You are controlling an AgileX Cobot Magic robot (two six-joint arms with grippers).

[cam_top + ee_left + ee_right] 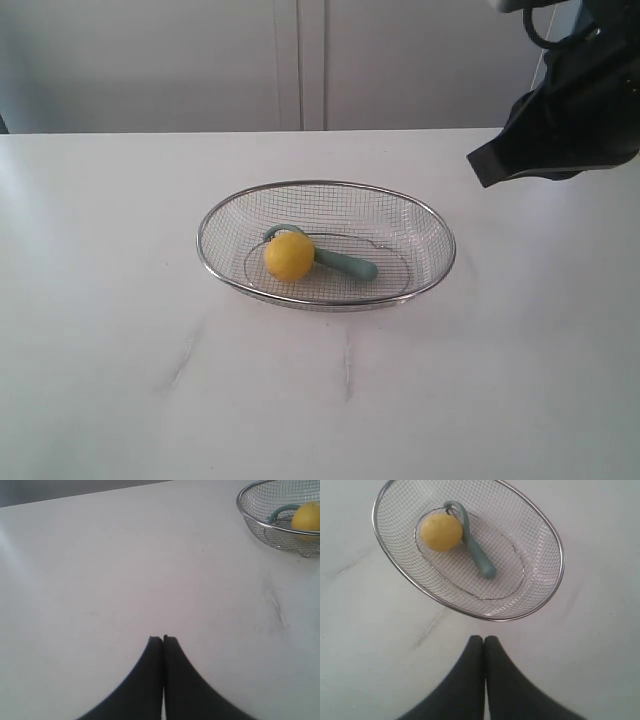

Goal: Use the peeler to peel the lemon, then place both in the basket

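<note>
Lemon [289, 256] w/ peeler [350, 264] in basket [412, 224].

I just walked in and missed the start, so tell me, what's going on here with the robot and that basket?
Nothing is being handled at this moment. The lemon and the peeler both lie inside the wire basket on the white table, with the lemon resting against the peeler near its blade end. The left end effector is shut and empty over bare table, off to one side of the basket. The right end effector is also shut and empty, held clear of the basket.
</note>
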